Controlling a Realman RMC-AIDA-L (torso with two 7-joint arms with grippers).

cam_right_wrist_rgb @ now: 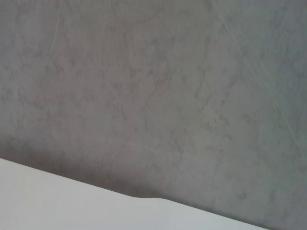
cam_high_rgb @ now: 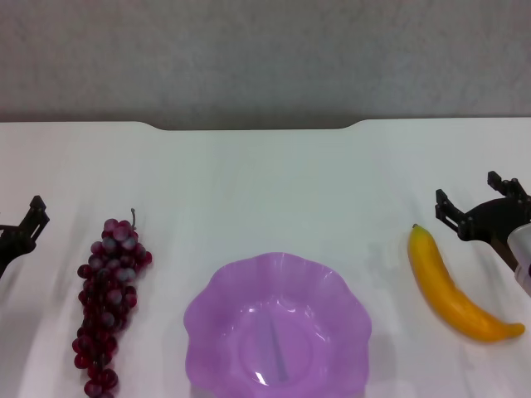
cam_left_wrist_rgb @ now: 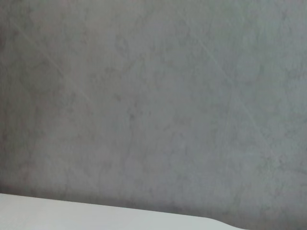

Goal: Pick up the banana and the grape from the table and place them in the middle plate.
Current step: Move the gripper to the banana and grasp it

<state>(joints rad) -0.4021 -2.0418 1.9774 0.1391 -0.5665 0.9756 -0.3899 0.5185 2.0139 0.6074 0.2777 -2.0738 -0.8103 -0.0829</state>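
Note:
The banana lies on the white table at the right, its dark tip toward the far side. The grape bunch lies at the left, stem toward the far side. The purple scalloped middle plate sits between them near the front edge, with nothing in it. My right gripper is open and empty, just right of and beyond the banana's tip, not touching it. My left gripper is at the far left edge, left of the grapes and apart from them, partly cut off.
The table's notched far edge runs across the back with a grey surface beyond it. The left wrist view shows only that grey surface and a strip of table; the right wrist view shows the same, with the table.

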